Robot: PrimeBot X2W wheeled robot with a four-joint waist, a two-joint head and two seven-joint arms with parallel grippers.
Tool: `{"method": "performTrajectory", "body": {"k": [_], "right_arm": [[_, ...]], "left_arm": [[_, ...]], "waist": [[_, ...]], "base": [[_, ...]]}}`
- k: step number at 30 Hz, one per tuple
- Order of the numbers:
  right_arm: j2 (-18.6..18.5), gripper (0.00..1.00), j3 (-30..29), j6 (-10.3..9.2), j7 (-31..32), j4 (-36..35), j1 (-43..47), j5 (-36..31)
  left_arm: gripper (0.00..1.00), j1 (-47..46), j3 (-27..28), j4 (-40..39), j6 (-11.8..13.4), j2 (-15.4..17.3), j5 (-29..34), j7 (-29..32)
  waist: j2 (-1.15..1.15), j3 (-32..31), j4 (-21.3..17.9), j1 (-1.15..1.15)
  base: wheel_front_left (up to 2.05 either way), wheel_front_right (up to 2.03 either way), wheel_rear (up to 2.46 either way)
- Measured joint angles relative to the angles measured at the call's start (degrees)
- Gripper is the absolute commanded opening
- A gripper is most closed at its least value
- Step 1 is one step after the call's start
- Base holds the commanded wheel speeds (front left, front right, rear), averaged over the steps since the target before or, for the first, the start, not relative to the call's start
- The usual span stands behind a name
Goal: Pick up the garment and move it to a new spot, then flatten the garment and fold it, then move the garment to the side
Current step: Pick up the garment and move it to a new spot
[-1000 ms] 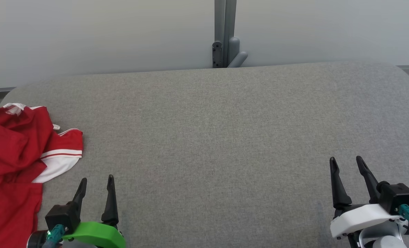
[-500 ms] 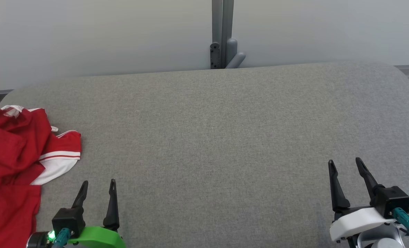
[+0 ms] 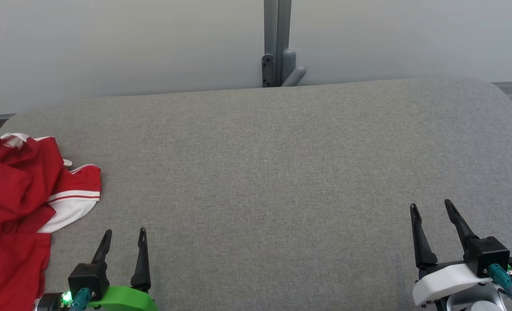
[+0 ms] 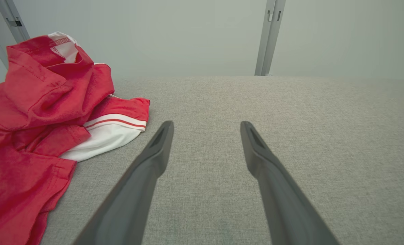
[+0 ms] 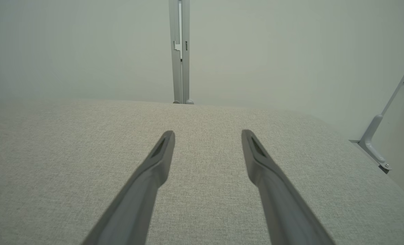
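Observation:
A crumpled red garment (image 3: 16,194) with white trim lies at the left edge of the grey table (image 3: 260,172), partly cut off by the head view's left side. In the left wrist view the garment (image 4: 35,112) bunches up left of my fingers. My left gripper (image 3: 124,232) stands open just right of the garment's white sleeve end, apart from it, nothing between its fingers (image 4: 161,143). My right gripper (image 3: 429,204) is open over bare table at the lower right, far from the garment, with its fingers (image 5: 162,149) spread and holding nothing.
A pale wall with a grey upright post (image 3: 276,43) and bracket runs behind the table's far edge. The table's corners are rounded. A slanted grey support bar (image 5: 382,143) stands off the table's right side.
Both grippers have slid slightly down toward the head view's bottom edge. The head view itself has shifted a little, so the post and garment sit marginally left. The garment lies as before.

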Motion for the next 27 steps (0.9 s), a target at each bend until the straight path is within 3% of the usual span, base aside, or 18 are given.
{"method": "performTrajectory", "body": {"k": [7, 13, 27], "right_arm": [[0.07, 1.0, -0.27, 0.0, 0.0, -0.31, 0.19, 0.38], [0.02, 1.0, 0.36, 0.0, -0.04, -0.86, 0.74, 0.92], [0.43, 1.0, 6.13, 0.01, -0.04, -0.25, 0.22, 1.59]], "left_arm": [[1.0, -0.14, 0.11, 0.15, -0.08, -0.16, 0.24, -0.01], [1.0, -0.65, 0.43, 0.04, -0.07, -0.29, 0.18, -0.09], [1.0, 0.71, 3.97, -1.03, 0.02, -0.13, -2.11, -0.1]], "waist": [[0.0, -0.07, 0.8, 0.0], [0.0, -0.2, 3.67, 0.0], [0.0, -0.87, 17.61, 0.0]], "base": [[0.0, 0.0, 0.0], [0.0, 0.0, 0.0], [0.0, 0.0, 0.0]]}}
